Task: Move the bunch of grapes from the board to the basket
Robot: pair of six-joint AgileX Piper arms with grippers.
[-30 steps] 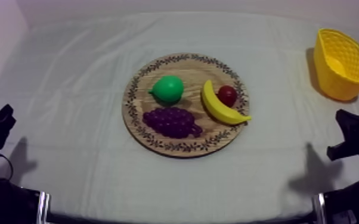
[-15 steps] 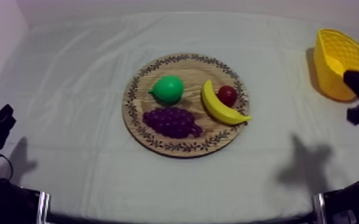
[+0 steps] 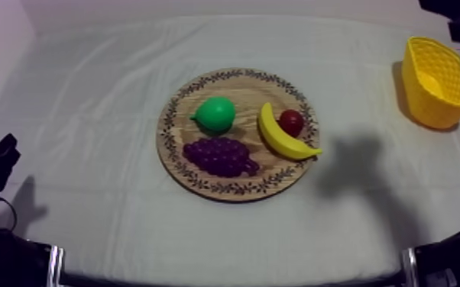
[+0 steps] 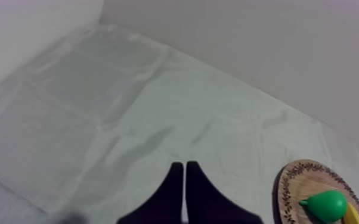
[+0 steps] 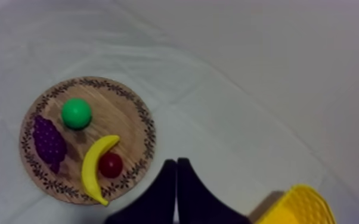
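The purple bunch of grapes (image 3: pixel 219 156) lies on the near left part of the round wooden board (image 3: pixel 202 185), mid-table. The yellow basket (image 3: pixel 435 80) stands at the far right. My right arm (image 3: pixel 453 14) hangs high at the far right corner, above the basket. In the right wrist view, the right gripper (image 5: pixel 176 162) is shut on nothing, high over the cloth between the board (image 5: pixel 122 113) and the basket (image 5: pixel 298 208), well away from the grapes (image 5: pixel 49 143). My left gripper (image 3: pixel 4 149) rests low at the left edge; its wrist view shows it (image 4: pixel 184 167) shut and empty.
A green pear (image 3: pixel 216 114), a banana (image 3: pixel 283 136) and a small red fruit (image 3: pixel 291 122) share the board with the grapes. The right arm's shadow falls on the cloth just right of the board. Open cloth lies between board and basket.
My right arm rose from the table's lower right edge, passed the basket and now sits at the far right corner. Its shadow slid left toward the board. The left arm stayed still.
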